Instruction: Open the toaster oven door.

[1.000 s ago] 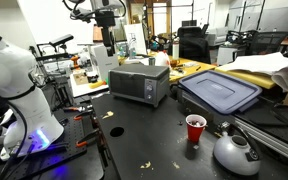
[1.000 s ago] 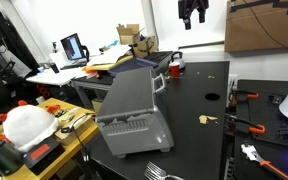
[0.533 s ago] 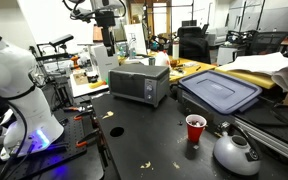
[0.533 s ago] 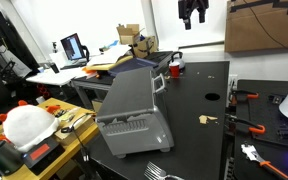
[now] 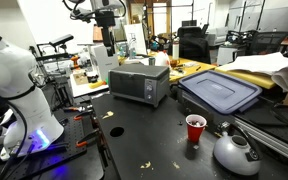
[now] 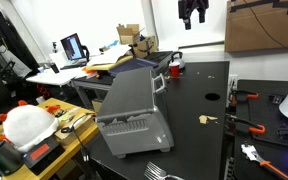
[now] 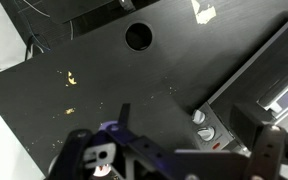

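Observation:
The silver-grey toaster oven [image 5: 139, 83] stands on the black table, and its top and side show in an exterior view [image 6: 132, 112]. Its door [image 5: 131, 88], with a dark window and a bar handle on top, is shut. My gripper [image 5: 108, 44] hangs high above the table, in front of and to the side of the oven, well apart from it. It also shows at the top of an exterior view [image 6: 192, 14]. Its fingers are spread and empty. In the wrist view the gripper [image 7: 188, 122] looks down on the oven's control knobs [image 7: 208, 125].
A blue-grey lidded bin [image 5: 219, 92] lies beside the oven. A red cup [image 5: 195, 129] and a silver kettle [image 5: 237, 153] stand nearer the front. A white robot body [image 5: 14, 90] stands at one side. The table has a round hole [image 7: 138, 36]. Tools [image 6: 252, 112] lie along one edge.

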